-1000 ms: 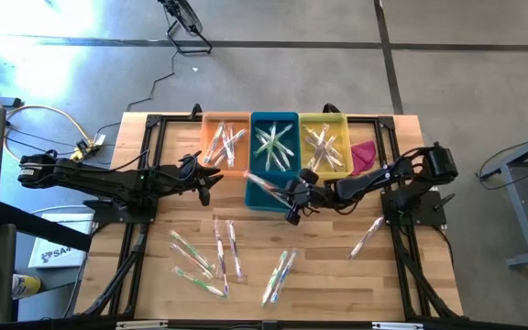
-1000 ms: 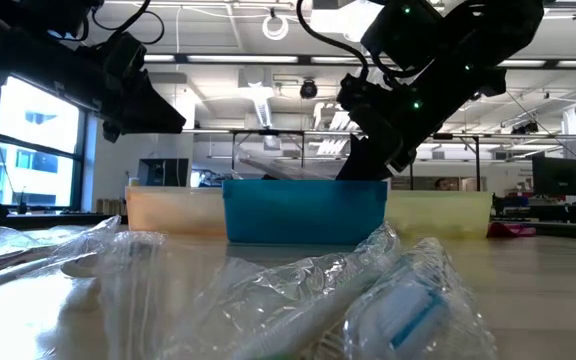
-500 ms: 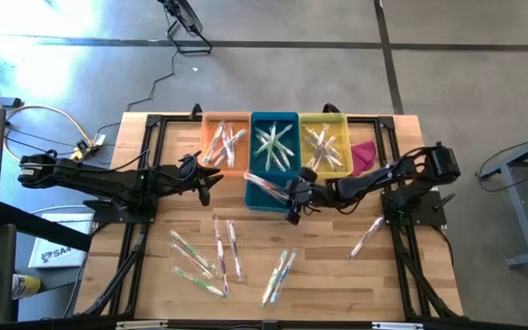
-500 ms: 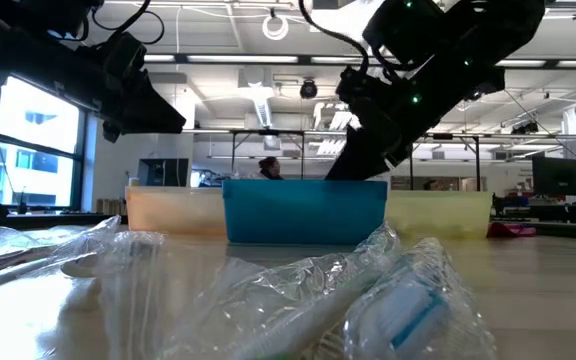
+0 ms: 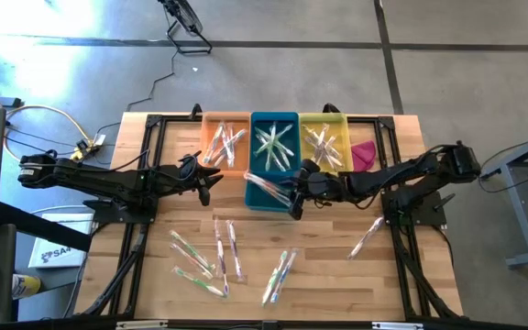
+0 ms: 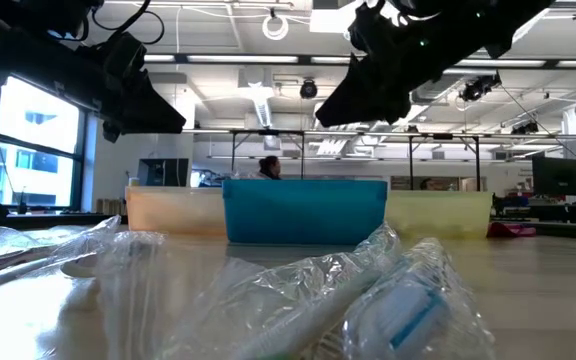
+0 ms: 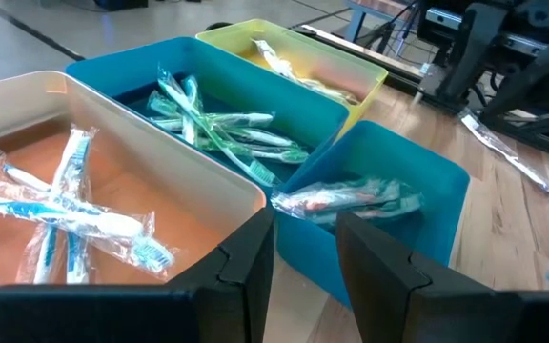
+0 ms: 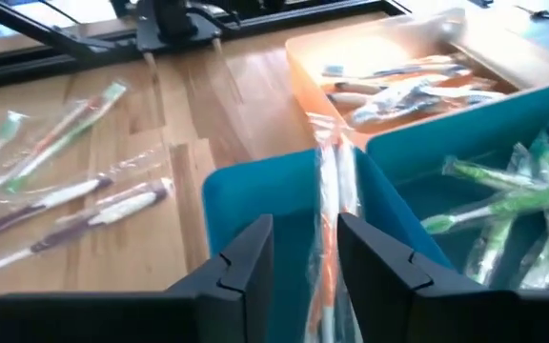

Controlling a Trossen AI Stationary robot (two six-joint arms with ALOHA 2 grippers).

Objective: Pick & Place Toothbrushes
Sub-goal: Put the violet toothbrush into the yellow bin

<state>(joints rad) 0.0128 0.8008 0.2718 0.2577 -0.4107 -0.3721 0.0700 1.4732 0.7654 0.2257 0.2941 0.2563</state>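
Several wrapped toothbrushes (image 5: 211,257) lie loose on the near half of the table, and one (image 5: 367,236) lies near the right edge. More fill the orange bin (image 5: 225,144), the long blue bin (image 5: 274,142) and the yellow bin (image 5: 324,142). Wrapped toothbrushes lie in the small blue bin (image 5: 266,194), their far ends resting on the bin's rim. My right gripper (image 8: 303,262) hangs open above that bin, holding nothing. My left gripper (image 7: 308,262) hovers open left of the bins, at the orange bin's near corner.
A pink cloth (image 5: 363,156) lies right of the yellow bin. Black frame rails (image 5: 145,220) run along the table's left and right sides. Bare wood lies between the small blue bin and the loose toothbrushes.
My right gripper has risen out of the small blue bin and now hangs well above its rim. The toothbrushes stay behind in that bin.
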